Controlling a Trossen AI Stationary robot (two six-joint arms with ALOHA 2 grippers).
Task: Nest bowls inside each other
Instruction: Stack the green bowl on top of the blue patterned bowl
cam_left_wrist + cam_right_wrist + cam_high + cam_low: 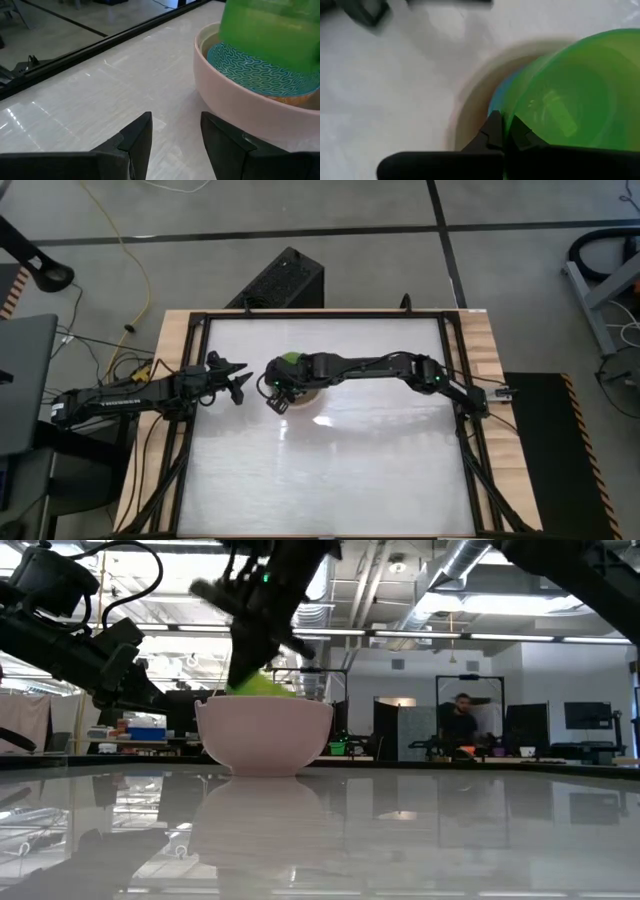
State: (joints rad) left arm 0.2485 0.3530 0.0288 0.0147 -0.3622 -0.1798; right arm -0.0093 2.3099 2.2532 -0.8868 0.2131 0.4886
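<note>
A pale pink bowl (235,107) stands on its base on the white table (330,470) near the middle. A grey-beige bowl (302,100) sits in it, and a blue patterned bowl (260,72) sits inside that. My right gripper (503,122), reaching in from the table's right, is shut on the bright green bowl (270,30). The green bowl (262,685) is tilted over the blue one and sticks up above the pink rim. My left gripper (175,135) stands open just left of the pink bowl, with nothing between its fingers. My right gripper pinches the green bowl's rim (512,107), one finger (492,131) outside the wall and the other inside. The fingers slant down from above. The bowl hangs tilted over the blue bowl; whether its bottom touches the blue bowl cannot be told.
A black box (285,280) stands on the floor beyond the table's far edge. A dark frame (455,380) runs round the table. In the low view a person (462,720) stands far back in the room. White table surface lies bare toward the near edge.
</note>
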